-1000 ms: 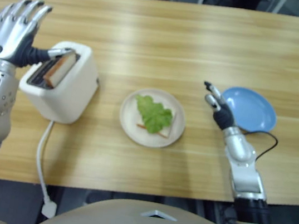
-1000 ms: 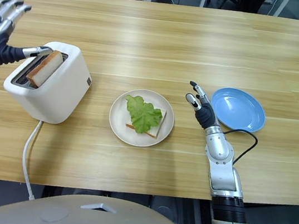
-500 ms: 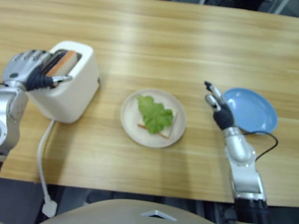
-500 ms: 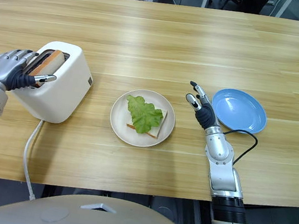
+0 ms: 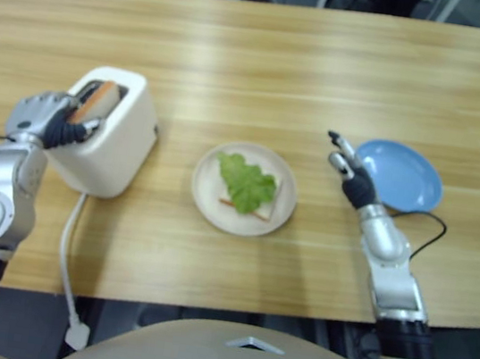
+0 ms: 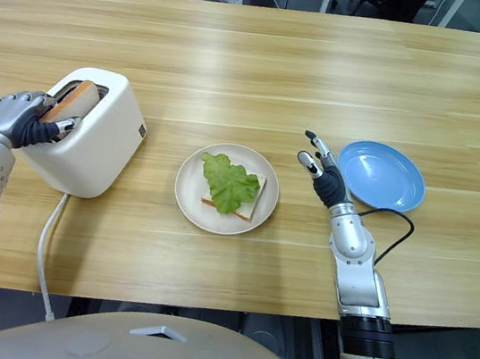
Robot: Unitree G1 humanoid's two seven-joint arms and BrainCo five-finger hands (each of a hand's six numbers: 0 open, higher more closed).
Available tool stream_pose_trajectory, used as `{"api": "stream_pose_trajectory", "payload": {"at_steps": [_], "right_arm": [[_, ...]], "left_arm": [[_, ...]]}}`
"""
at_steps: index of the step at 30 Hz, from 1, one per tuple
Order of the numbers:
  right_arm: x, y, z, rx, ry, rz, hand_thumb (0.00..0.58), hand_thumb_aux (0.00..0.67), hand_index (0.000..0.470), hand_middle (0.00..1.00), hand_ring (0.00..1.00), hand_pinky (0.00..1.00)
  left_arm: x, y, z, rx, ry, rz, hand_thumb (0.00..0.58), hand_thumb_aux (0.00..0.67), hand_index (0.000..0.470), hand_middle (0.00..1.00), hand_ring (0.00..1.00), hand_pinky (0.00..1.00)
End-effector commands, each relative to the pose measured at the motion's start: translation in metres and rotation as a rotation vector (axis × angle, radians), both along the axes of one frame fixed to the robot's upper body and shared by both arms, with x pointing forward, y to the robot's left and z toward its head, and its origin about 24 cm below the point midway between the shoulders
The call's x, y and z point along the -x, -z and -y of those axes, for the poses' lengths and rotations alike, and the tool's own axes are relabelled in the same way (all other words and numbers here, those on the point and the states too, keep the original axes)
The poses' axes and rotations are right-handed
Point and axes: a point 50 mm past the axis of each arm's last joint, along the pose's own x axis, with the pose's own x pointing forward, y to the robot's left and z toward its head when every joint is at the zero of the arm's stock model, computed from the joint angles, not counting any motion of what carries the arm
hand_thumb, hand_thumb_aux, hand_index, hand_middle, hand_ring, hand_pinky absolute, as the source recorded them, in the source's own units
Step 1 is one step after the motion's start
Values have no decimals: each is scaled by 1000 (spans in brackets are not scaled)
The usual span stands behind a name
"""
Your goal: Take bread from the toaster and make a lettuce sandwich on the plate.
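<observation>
We see toast point(image 6: 79, 94) standing in the white toaster point(image 6: 92, 144) near the surface's point(image 6: 258, 56) left edge; mid-surface, a cream plate point(image 6: 190, 197) holds lettuce point(image 6: 228, 183) on bread point(image 6: 255, 203).

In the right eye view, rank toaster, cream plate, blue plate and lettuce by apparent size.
1. toaster
2. cream plate
3. blue plate, only slightly smaller than the cream plate and set farther back, so unsure
4. lettuce

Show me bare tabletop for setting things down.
Bare wood lies between the toaster and the cream plate, and across the far half of the table. Crowded: the right hand beside the blue plate; the left hand closing around the bread in the toaster.
</observation>
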Motion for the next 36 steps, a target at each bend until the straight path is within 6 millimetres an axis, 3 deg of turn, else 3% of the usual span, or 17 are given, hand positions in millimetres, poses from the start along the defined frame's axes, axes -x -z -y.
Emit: {"api": "stream_pose_trajectory", "payload": {"at_steps": [1,7,10,15,19,23,29,36], "right_arm": [[0,4,2,21,10,-15,0,0,0,0,0,0],[0,6,3,39,13,-16,0,0,0,0,0,0],[0,7,3,43,13,-17,0,0,0,0,0,0],[-1,9,2,46,12,-20,0,0,0,0,0,0],[-2,11,2,45,15,-22,0,0,0,0,0,0],[-4,12,2,41,19,-24,0,0,0,0,0,0],[-8,13,7,32,45,-19,0,0,0,0,0,0],[-12,16,17,6,93,-19,0,0,0,0,0,0]], "left_arm": [[-1,-8,7,52,31,81,580,670,460,1000,1000,1000],[1,-38,29,101,150,308,580,670,460,1000,1000,1000],[6,-57,41,211,223,458,580,670,460,1000,1000,1000],[31,-104,44,385,307,807,580,670,460,1000,1000,1000],[40,-118,49,472,380,898,580,670,460,1000,1000,1000],[25,-100,67,696,466,763,580,670,460,1000,1000,1000],[-20,-24,116,1064,585,244,580,670,460,1000,1000,1000],[-43,34,162,1190,662,-141,580,670,460,1000,1000,1000]]}}
